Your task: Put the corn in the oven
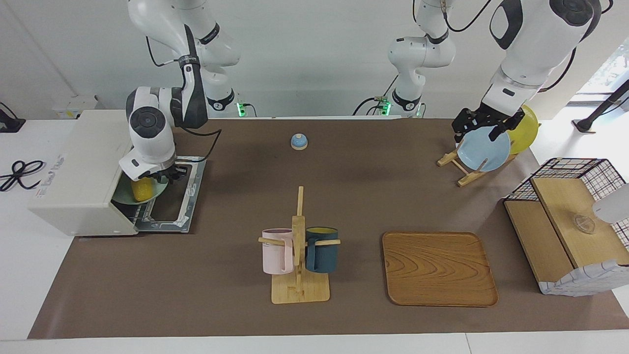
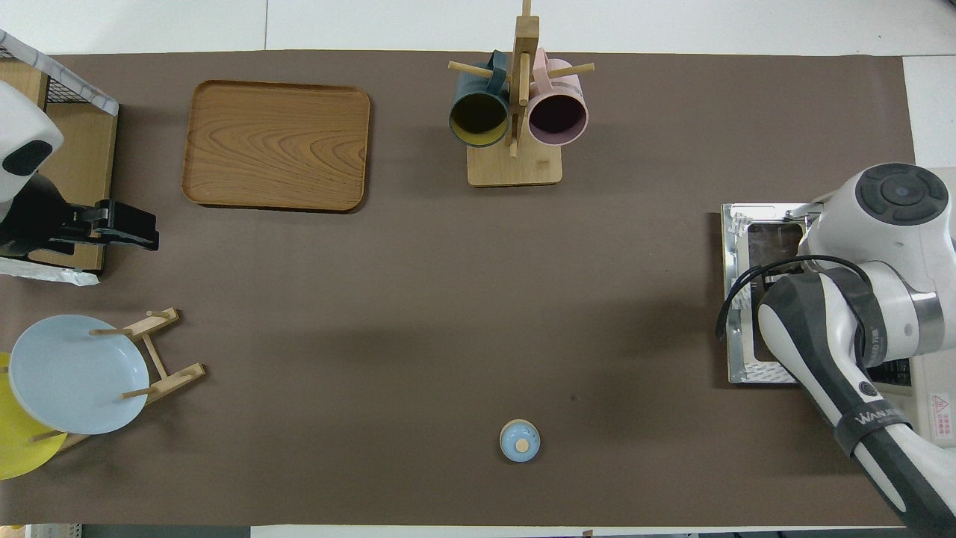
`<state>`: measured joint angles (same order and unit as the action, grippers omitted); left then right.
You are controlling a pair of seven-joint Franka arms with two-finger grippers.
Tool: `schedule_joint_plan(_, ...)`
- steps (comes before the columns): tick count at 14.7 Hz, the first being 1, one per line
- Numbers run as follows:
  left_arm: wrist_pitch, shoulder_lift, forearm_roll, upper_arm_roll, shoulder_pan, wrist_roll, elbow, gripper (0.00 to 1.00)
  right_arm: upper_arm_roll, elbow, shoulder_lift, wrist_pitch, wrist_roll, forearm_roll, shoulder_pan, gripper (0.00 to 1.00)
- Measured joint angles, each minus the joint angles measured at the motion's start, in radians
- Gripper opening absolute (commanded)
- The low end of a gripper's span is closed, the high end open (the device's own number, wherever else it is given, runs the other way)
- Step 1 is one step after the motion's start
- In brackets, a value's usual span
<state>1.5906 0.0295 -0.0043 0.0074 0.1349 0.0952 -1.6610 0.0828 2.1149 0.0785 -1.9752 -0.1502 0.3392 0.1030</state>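
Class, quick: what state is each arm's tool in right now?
Left tool: open, holding nothing, high beside the plate rack.
Right tool: at the oven mouth, over the corn; open or shut cannot be told.

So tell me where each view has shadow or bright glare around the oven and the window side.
Facing view: the oven's open mouth is shaded, yet the corn reads bright yellow on the teal plate below the right gripper; daylight washes out the corner above the wire basket. Overhead view: the right arm hides the oven mouth; soft arm shadows on the brown mat.
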Motion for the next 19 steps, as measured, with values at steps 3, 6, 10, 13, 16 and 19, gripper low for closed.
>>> schedule_joint_plan(3,0.0,0.0,0.0,0.0,0.0,0.0,0.0,1.0,0.003,-0.06,-0.003,0.074,0.0,-0.048,-0.04,0.21)
schedule_joint_plan(6,0.0,0.0,0.0,0.0,0.0,0.0,0.0,1.0,0.004,-0.078,-0.003,0.071,-0.012,-0.156,-0.081,0.0)
schedule_joint_plan(10,0.0,0.0,0.0,0.0,0.0,0.0,0.0,1.0,0.006,-0.005,0.001,-0.072,-0.114,-0.177,-0.155,0.0)
schedule_joint_plan(13,0.0,0.0,0.0,0.0,0.0,0.0,0.0,1.0,0.007,0.065,0.032,-0.186,-0.158,-0.177,-0.182,0.0)
schedule_joint_plan(16,0.0,0.0,0.0,0.0,0.0,0.0,0.0,1.0,-0.001,0.076,0.082,-0.217,-0.159,-0.177,-0.172,0.0)
schedule_joint_plan(19,0.0,0.0,0.0,0.0,0.0,0.0,0.0,1.0,-0.005,0.076,0.104,-0.23,-0.171,-0.151,-0.17,0.0)
